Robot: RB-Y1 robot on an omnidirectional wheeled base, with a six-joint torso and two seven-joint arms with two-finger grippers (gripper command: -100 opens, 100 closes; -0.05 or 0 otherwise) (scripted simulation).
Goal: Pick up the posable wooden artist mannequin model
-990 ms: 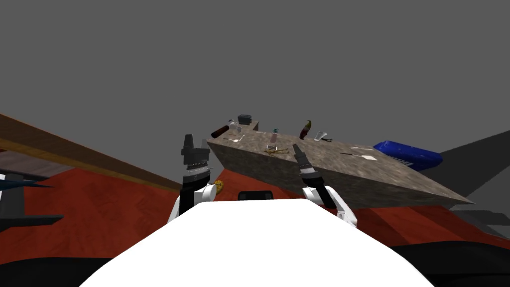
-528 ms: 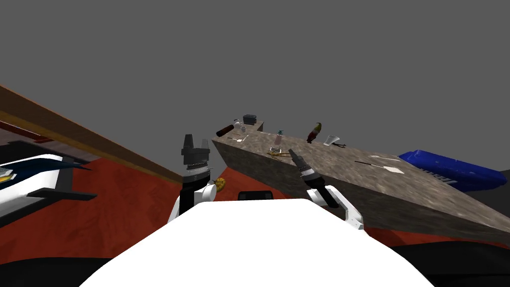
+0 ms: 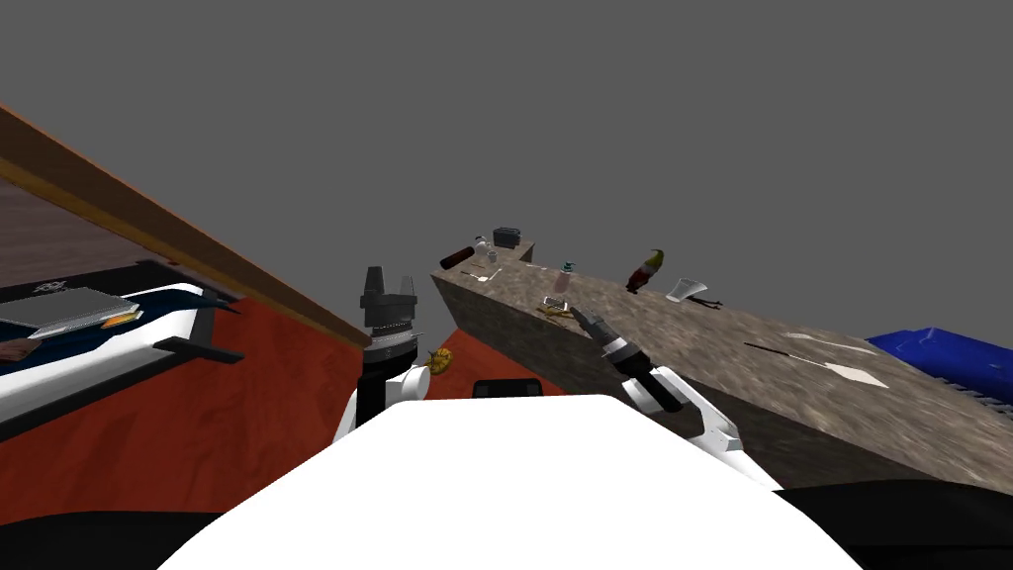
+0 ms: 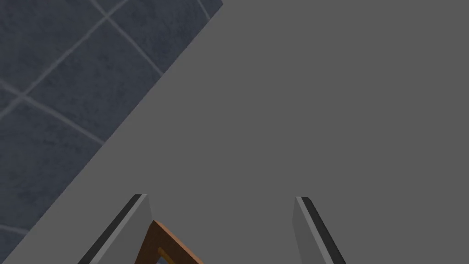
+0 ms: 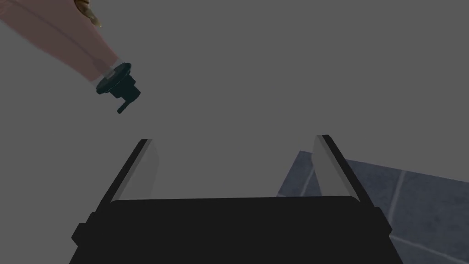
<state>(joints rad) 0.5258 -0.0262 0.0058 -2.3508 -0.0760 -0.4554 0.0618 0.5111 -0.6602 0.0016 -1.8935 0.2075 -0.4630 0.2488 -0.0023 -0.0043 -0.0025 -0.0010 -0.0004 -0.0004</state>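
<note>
Head view puts the wooden mannequin (image 3: 554, 312) flat on the bench (image 3: 692, 341), close to its near edge. It is a small tan figure with thin limbs, just beside a low clear item (image 3: 552, 301) and in front of a pink bottle (image 3: 564, 280) with a dark teal pump cap. I can read no label on the bottle at this range.

My right tool (image 3: 577, 315) has its tip right at the mannequin's side; I cannot tell whether it touches. From the right wrist, the right tool (image 5: 233, 137) has its fingers spread wide with nothing between them. The pink bottle (image 5: 68, 41) lies beyond one finger, well off the gap. A tan scrap shows by the bottle's far end, too little of it to name. The right forearm slants forward and up over the bench edge.

My left tool (image 3: 389, 279) points straight up on an upright forearm, off the bench's corner. In its own wrist view the left tool (image 4: 222, 197) is spread just as wide and empty.

Farther along the bench are a tilted red and yellow-green gnome-like figure, a tipped clear cup (image 3: 683, 289), a dark cylinder (image 3: 457, 259) and a dark box (image 3: 506, 237). A blue object (image 3: 950, 356) lies past the bench's far side. A book (image 3: 69, 309) sits off to my left, its cover mark too small to read.
</note>
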